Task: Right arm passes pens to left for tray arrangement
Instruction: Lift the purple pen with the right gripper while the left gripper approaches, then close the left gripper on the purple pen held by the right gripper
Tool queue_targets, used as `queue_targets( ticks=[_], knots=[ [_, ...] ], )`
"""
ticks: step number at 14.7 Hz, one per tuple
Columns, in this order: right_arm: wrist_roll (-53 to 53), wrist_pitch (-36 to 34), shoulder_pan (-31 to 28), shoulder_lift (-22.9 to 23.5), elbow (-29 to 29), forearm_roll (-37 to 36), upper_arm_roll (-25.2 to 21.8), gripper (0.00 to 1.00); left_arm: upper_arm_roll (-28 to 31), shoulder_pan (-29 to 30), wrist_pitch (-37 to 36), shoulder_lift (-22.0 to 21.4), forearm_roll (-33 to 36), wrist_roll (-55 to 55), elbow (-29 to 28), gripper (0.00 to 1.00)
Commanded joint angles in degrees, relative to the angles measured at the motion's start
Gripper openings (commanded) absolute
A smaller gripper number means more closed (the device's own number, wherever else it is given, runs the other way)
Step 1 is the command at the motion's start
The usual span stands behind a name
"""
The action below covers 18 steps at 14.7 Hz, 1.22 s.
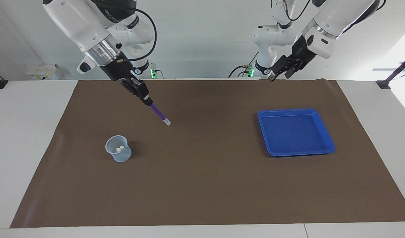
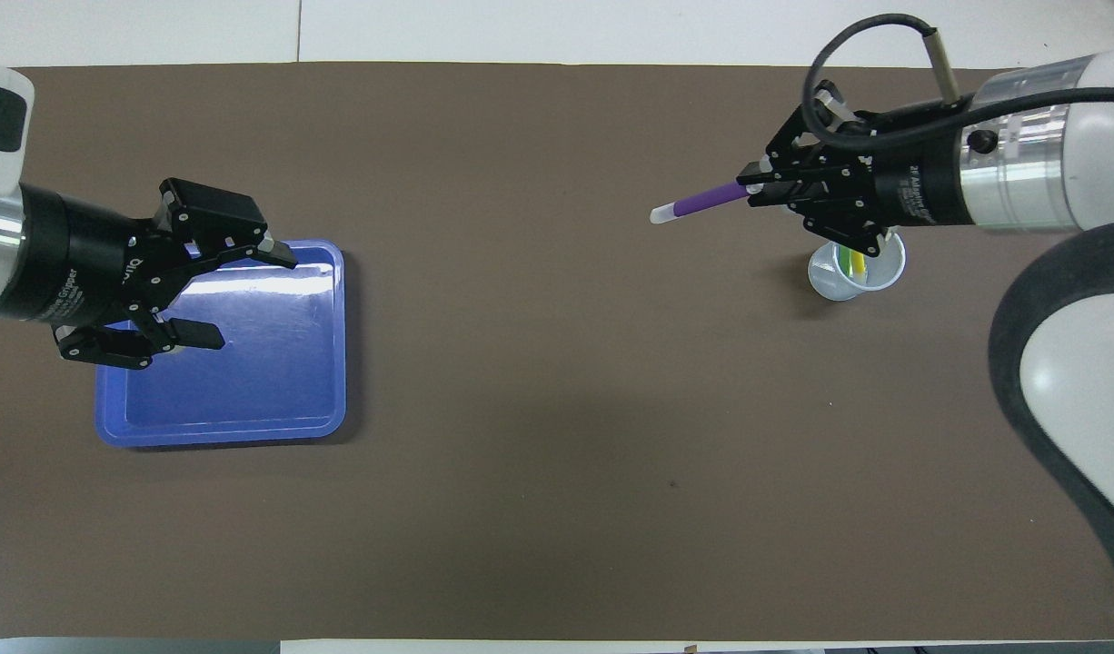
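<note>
A pair of robot arms works above a surface covered by a brown mat. Over the half of the mat farther from the robots, both pincers hang in the air. The left pincer is over the blue tray, toward the edge of it farther from the robots, its fingers spread wide apart with nothing between them. The right pincer is over bare mat toward the right arm's end of the surface, its fingers clamped together on one end of the purple pen; the pen slants downward, its whitish tip pointing toward the middle of the mat.

The tray lies flat on the mat toward the left arm's end, with no pen in it. Toward the right arm's end, a little farther from the robots than the tray's middle, a small translucent cup stands upright on the mat, well apart from the tray. Inside it stand the green pen and the yellow pen, whitish ends up, partly hidden in the overhead view by the right pincer.
</note>
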Motion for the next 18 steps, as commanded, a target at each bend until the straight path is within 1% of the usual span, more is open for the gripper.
queue_targets(
  ticks=[1, 3, 5, 6, 7, 9, 11, 14, 18],
  knots=[
    [7.9, 1.0, -0.5, 1.5, 2.4, 1.4, 5.4, 0.0, -0.3, -1.2, 5.7, -0.7, -5.1, -15.3, -0.9, 1.0],
    [15.3, 2.2, -0.5, 1.9, 2.9, 1.5, 9.1, 0.0, -2.4, -2.6, 10.8, -0.5, -5.4, -25.4, -1.4, 1.0],
    [21.6, 4.3, -0.5, 2.3, 3.0, 1.5, 12.7, 0.0, -2.7, -5.3, 16.6, -0.4, -5.5, -35.3, -2.3, 1.0],
    [23.7, 5.3, -0.5, 2.3, 3.0, 1.5, 14.2, 0.0, -2.7, -6.3, 18.2, 0.0, -6.3, -39.6, -2.6, 1.0],
    [25.5, 5.8, -0.5, 2.3, 3.0, 1.5, 15.3, 0.0, -2.7, -6.7, 19.6, 0.7, -8.6, -42.5, -3.3, 1.0],
    [28.7, 5.9, -0.5, 2.4, 3.5, 1.5, 17.1, 0.0, -2.7, -6.8, 20.0, 0.5, -12.7, -43.4, -5.9, 1.0],
    [30.2, 6.1, -0.5, 2.8, 4.1, 1.3, 18.2, 0.0, -2.7, -6.7, 20.0, 0.1, -14.3, -42.9, -8.4, 1.0],
    [30.3, 7.6, -0.5, 2.8, 4.1, 1.4, 18.9, 0.0, -2.6, -5.6, 19.9, -0.6, -18.7, -38.6, -11.1, 0.99],
    [30.3, 7.7, -0.5, 3.0, 4.1, 1.2, 19.1, 0.0, -2.6, -4.9, 18.5, -2.1, -20.0, -36.6, -13.6, 0.97]
  ],
)
